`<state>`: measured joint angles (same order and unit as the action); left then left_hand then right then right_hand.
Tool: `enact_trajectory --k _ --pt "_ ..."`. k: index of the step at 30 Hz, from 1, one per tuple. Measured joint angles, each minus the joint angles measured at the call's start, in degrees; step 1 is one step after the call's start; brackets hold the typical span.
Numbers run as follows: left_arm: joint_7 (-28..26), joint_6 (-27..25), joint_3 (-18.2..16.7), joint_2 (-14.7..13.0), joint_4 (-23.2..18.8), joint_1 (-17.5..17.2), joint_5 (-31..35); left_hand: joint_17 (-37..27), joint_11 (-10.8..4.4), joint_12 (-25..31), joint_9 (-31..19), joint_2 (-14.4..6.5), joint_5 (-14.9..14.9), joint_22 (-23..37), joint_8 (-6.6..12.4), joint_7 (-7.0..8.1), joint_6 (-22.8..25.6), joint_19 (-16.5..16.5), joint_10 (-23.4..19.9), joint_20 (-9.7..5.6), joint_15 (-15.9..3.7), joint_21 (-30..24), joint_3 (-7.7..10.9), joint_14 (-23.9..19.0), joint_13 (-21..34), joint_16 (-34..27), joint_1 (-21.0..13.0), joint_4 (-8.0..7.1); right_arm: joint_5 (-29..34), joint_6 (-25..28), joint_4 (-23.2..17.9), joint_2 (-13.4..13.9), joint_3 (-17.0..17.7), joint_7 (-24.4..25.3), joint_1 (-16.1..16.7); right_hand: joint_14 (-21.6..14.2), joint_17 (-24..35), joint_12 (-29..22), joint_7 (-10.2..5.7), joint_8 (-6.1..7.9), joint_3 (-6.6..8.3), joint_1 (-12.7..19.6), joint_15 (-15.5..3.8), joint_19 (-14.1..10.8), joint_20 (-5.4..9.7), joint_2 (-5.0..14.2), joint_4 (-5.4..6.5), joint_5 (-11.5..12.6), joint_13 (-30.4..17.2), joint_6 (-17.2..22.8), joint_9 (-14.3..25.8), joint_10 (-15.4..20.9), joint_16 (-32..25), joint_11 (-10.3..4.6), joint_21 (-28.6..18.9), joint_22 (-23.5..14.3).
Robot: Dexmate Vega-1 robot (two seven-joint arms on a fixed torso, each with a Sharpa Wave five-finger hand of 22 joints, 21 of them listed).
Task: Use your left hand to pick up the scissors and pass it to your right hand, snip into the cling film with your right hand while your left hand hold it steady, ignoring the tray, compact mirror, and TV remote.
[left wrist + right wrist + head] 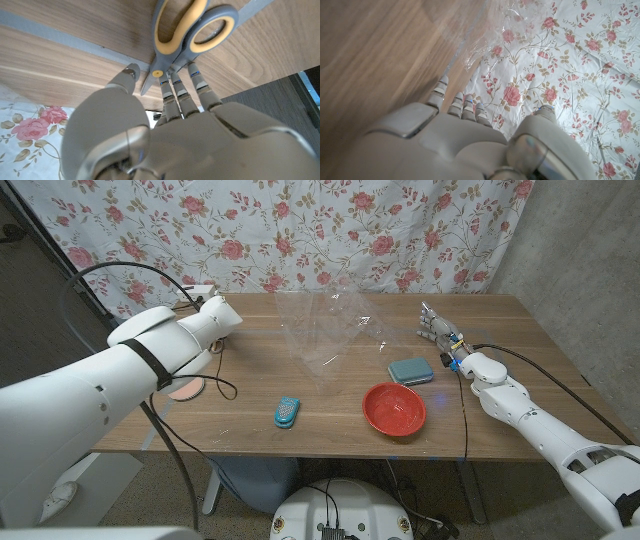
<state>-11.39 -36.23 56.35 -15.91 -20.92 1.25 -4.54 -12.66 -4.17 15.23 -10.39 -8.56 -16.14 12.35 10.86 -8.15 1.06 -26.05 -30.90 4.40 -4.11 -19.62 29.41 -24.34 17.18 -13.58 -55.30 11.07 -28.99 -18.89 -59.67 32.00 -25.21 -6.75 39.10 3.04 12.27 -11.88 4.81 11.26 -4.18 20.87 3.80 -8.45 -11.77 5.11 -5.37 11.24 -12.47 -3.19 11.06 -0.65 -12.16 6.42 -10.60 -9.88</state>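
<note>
Apparently the step in hand is the pickup: the left hand [165,135] reaches over the scissors [187,35], which lie on the wooden table [250,435] at its left end with grey-and-yellow handles; fingertips [175,87] sit at the pivot, but whether they already pinch it I cannot tell. A good grasp would likely take the handles or pivot firmly, leaving the loops free for the handover. Further right, the cling film [325,330] stands crumpled mid-table, then a blue remote [287,412], red tray [394,408] and teal compact mirror [410,370]. The right hand [437,332] waits with fingers spread, holding nothing. No readable writing shows.
</note>
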Motion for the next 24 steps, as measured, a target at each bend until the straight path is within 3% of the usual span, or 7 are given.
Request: enact_trajectory --k 16,21,24 --pt "0.53 0.38 -0.48 0.20 -0.13 -0.02 -0.58 -0.54 -0.60 0.37 -0.01 0.58 -0.44 -0.29 0.66 1.72 1.71 1.51 0.60 -1.15 -1.43 0.31 -0.20 1.23 -0.03 0.00 -3.52 -0.19 0.00 0.13 -0.78 0.24 0.09 0.28 0.34 0.00 0.00 0.00 0.00 0.00 0.24 0.00 0.00 0.00 0.00 0.00 -0.24 0.00 0.00 0.00 0.00 0.00 0.00 0.00 0.00 0.00" --pt "0.56 -1.84 -1.32 0.21 -0.94 -0.14 -0.74 -0.53 -0.80 0.11 -0.01 0.50 -0.44 -0.32 0.66 2.03 1.58 2.05 0.80 -1.22 -1.52 0.56 -0.20 1.96 -0.02 0.00 -4.51 -0.19 0.00 0.20 -1.53 0.41 0.14 0.45 0.66 0.00 0.00 0.00 0.00 0.00 0.24 0.00 0.00 0.00 0.00 0.00 -0.24 0.00 0.00 0.00 0.00 0.00 0.00 0.00 0.00 0.00" --pt "0.82 -2.65 -1.60 0.16 -1.50 -0.21 -0.74 -0.80 -0.78 0.09 -0.01 0.95 -0.44 -0.34 0.66 2.44 1.80 2.25 0.78 -1.24 -1.52 0.59 -1.17 1.96 -0.02 0.01 -4.21 -1.16 0.00 0.24 -1.77 0.42 0.16 0.53 0.74 0.00 0.00 0.00 0.00 0.00 0.24 0.00 0.00 0.00 0.00 0.00 -0.24 0.00 0.00 0.00 0.00 0.00 0.00 0.00 0.00 0.00"
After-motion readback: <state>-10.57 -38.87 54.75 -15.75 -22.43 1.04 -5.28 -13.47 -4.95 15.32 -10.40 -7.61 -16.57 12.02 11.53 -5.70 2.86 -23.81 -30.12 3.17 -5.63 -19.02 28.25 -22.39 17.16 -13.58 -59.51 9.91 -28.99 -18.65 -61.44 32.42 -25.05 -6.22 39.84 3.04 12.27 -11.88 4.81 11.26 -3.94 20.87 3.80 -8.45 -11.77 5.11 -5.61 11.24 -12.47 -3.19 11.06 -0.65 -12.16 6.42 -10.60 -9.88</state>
